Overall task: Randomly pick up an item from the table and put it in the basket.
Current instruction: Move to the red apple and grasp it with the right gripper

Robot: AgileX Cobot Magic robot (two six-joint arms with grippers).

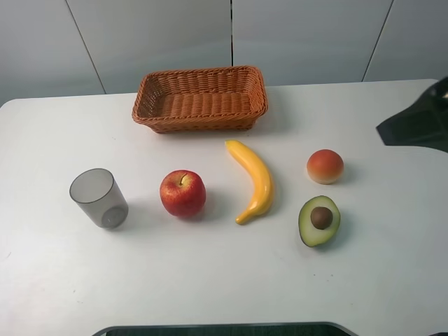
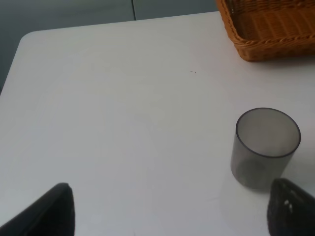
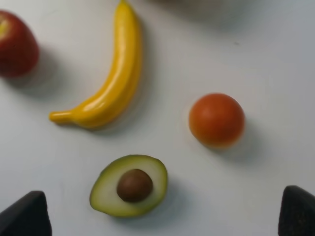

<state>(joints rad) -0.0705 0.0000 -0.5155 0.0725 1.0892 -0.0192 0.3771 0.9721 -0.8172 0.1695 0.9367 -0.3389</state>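
Observation:
The red apple (image 1: 183,193) with yellowish patches stands on the white table (image 1: 224,287), left of centre. Its edge also shows in the right wrist view (image 3: 17,44). The wicker basket (image 1: 201,98) sits empty at the back centre, and a corner of it shows in the left wrist view (image 2: 270,27). My left gripper (image 2: 170,214) is open and empty above the bare table near the cup. My right gripper (image 3: 162,219) is open and empty above the table to the right of the avocado half. Neither gripper touches anything.
A grey translucent cup (image 1: 99,198) stands left of the apple. A yellow banana (image 1: 253,180), an orange-red peach-like fruit (image 1: 325,166) and an avocado half (image 1: 319,220) lie to the apple's right. A dark part of the right arm (image 1: 420,120) shows at the right edge.

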